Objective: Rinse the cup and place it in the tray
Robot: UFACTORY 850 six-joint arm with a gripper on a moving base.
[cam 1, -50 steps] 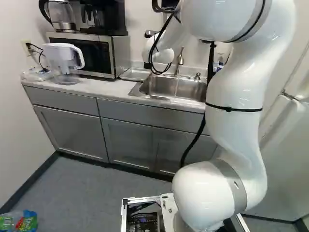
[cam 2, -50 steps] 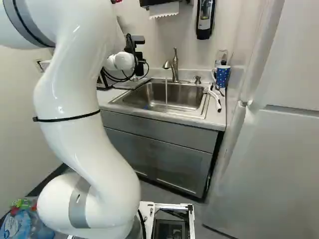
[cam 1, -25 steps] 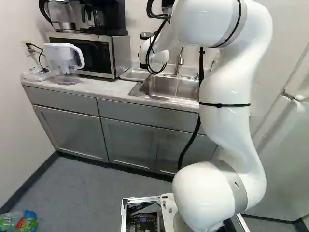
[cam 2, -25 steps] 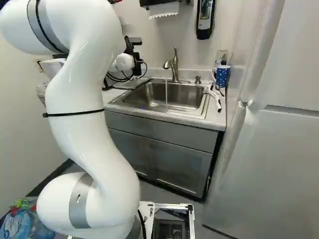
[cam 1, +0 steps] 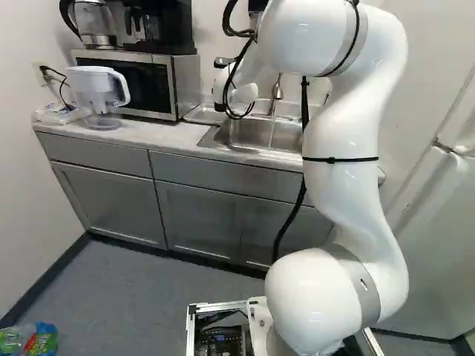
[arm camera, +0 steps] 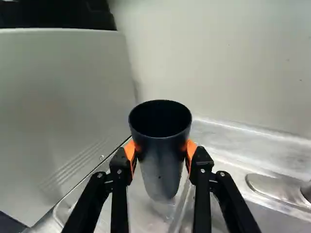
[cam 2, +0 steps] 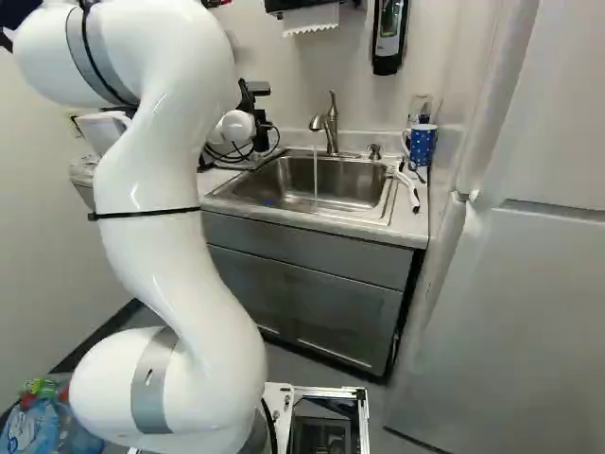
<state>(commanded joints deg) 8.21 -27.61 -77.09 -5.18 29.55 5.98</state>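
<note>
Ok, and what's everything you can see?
Cup: one, black, gripped in hand
Tray: one, silver, beside sink
Sink: one, silver, in counter
Tap: one, silver, behind sink, running
Mug: one, spotty blue, across sink from tray
Clear container: one, behind mug
Pitcher: one, white, on counter
Microwave: one, silver, on counter
Kettle: one, silver, on microwave
Coffee maker: one, black, on microwave
Cupboard doors: three, grey, under counter
Fridge: one, white, beside counter
Soap dispenser: one, black, on wall
Paper towel: one, white, on wall
Plastic packs: several, colourful, on floor
Arm: one, white, on base
Hand: one, black-orange, around cup
</note>
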